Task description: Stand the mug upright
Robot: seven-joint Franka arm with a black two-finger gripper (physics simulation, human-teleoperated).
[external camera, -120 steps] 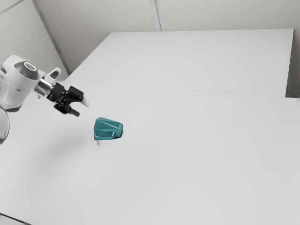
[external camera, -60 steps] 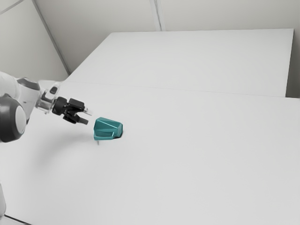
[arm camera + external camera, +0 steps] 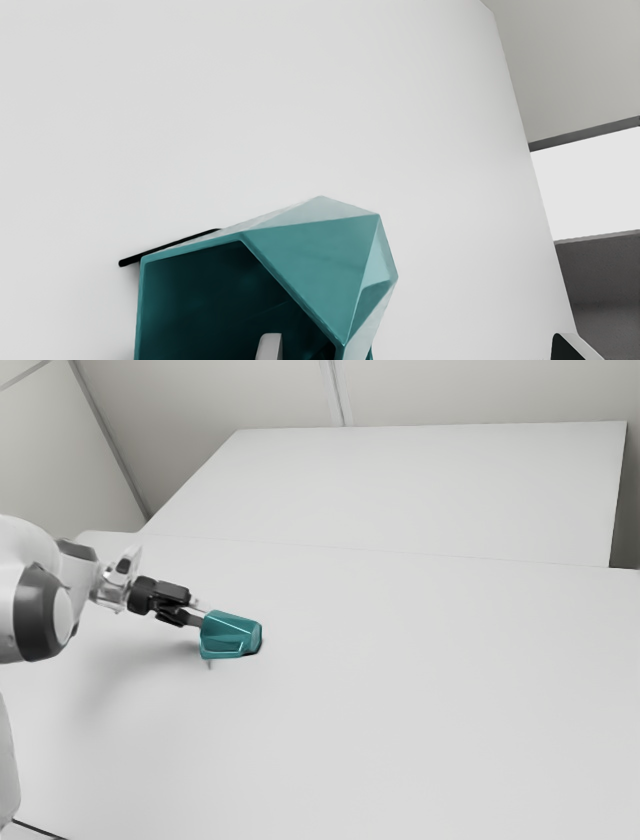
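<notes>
The teal faceted mug (image 3: 230, 635) lies on its side on the white table, its wider open end toward the arm. My gripper (image 3: 198, 612) is open right at that end, one finger close to the rim. In the wrist view the mug (image 3: 310, 270) shows its dark hollow inside, and the gripper (image 3: 420, 347) has its fingers wide apart. One fingertip (image 3: 271, 347) overlaps the mouth; the other stands outside, past the mug's side wall. Whether either finger touches the mug cannot be told.
The white table (image 3: 400, 690) stretches around the mug. Farther back a large white panel (image 3: 430, 490) rises against the wall. A thin black strip (image 3: 165, 248) lies beside the mug's rim in the wrist view.
My hand has come down and toward the exterior view's right, from above and short of the mug to its open end. The mug has not moved.
</notes>
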